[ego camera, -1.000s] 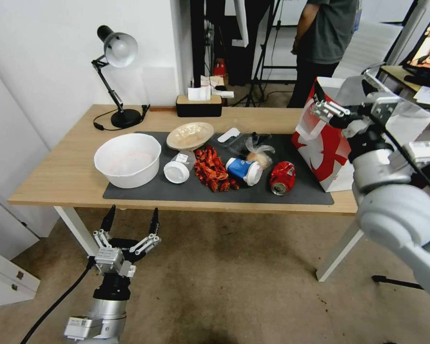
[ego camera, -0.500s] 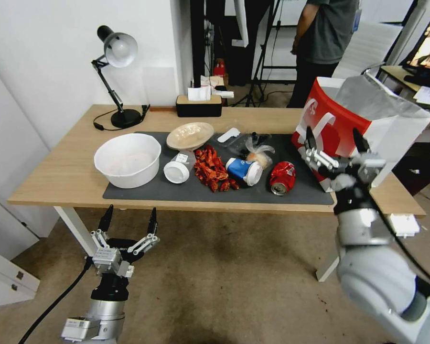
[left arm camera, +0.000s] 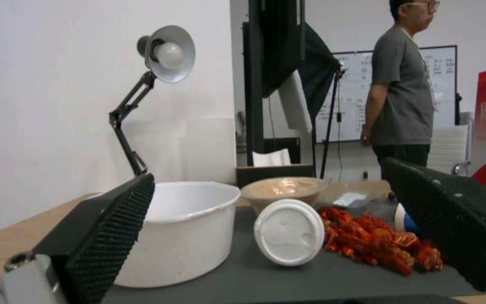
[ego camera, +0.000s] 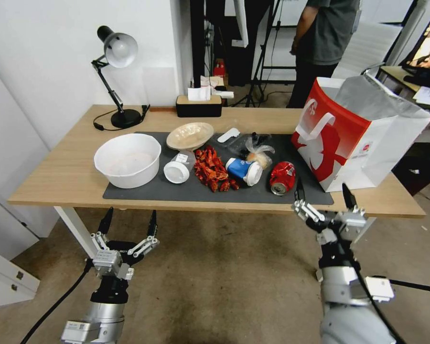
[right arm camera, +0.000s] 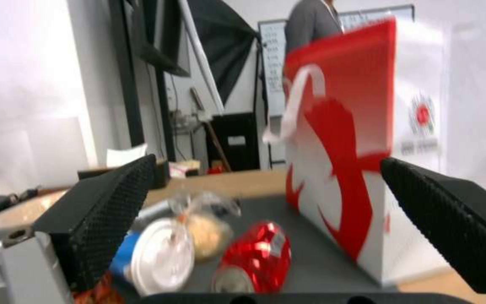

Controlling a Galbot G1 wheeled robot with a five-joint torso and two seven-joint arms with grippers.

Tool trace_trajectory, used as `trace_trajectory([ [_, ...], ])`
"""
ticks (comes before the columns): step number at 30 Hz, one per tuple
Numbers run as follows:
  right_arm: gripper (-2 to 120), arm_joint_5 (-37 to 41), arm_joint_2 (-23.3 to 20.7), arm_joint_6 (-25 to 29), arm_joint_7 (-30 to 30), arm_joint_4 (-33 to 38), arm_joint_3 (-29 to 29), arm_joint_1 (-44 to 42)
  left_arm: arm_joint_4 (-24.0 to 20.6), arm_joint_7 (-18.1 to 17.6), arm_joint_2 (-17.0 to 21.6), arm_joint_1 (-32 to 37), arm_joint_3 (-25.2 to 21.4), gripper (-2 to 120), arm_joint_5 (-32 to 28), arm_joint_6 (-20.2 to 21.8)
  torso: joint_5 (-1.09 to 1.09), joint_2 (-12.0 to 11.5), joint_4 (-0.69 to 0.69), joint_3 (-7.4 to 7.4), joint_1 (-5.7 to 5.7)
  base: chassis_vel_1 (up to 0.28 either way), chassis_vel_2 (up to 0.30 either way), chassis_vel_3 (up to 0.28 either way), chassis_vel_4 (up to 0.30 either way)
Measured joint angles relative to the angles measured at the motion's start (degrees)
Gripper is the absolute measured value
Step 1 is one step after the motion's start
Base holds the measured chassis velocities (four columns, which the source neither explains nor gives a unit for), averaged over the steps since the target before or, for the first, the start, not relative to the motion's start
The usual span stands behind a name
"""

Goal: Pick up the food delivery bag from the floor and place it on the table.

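The food delivery bag [ego camera: 356, 138], boxy red and white with a foil lining and white strap handles, stands upright at the right end of the table [ego camera: 71, 177], partly on the dark mat. The right wrist view also has the bag [right arm camera: 355, 169] ahead. My right gripper [ego camera: 324, 201] is open, just above table height at the table's front edge, apart from the bag, with nothing between its fingers. Just above table height, in front of the table at the left, my left gripper [ego camera: 128, 224] is open and holds nothing.
On the mat lie a white bowl [ego camera: 127, 159], a beige bowl [ego camera: 189, 135], a white lid [ego camera: 176, 171], red crayfish [ego camera: 211, 169], a blue cup [ego camera: 244, 170] and a crushed red can [ego camera: 282, 177]. A desk lamp [ego camera: 117, 76] and tissue box [ego camera: 198, 105] stand at the back.
My right gripper has dropped down and back, to the table's front edge. The bag stays upright on the table. The left arm has barely moved.
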Motion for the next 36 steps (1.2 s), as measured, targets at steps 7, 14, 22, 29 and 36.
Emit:
trace_trajectory([
  [7, 100, -1.8, 5.09, 0.47, -0.04, -3.0, -2.49, -3.66, 0.04, -0.34, 0.31, -0.29, -0.05, 100, 0.25, 0.6, 0.0, 0.0, 0.0, 0.0, 0.01, 0.0, 0.0, 0.0, 0.0],
  [14, 100, -4.12, 7.15, 1.93, -1.01, -5.72, -5.43, -5.23, 0.74, 0.41, 0.47, -0.22, 0.08, 100, 0.8, 1.13, 0.01, -0.01, 0.0, 0.0, 0.01, 0.0, 0.0, 0.0, 0.0],
  [22, 100, -4.19, 7.31, 1.84, -2.07, -6.48, -6.07, -5.28, 1.22, 0.53, 0.47, -0.03, -0.09, 100, 1.05, 1.1, 0.01, -0.01, 0.0, 0.0, 0.01, 0.0, 0.0, 0.0, 0.0],
  [29, 100, -4.85, 7.19, 2.32, -3.43, -7.69, -5.79, -5.13, 1.09, 0.93, 0.44, 0.29, -0.11, 100, 1.31, 1.05, 0.01, -0.01, 0.0, 0.0, 0.01, 0.0, 0.0, 0.0, 0.0],
  [36, 100, -6.25, 6.97, 3.68, -4.18, -7.9, -4.95, -5.08, 1.39, 1.27, 0.47, 0.7, -0.14, 100, 1.35, 0.72, 0.01, 0.0, 0.0, 0.0, 0.01, 0.0, 0.0, 0.0, 0.0],
])
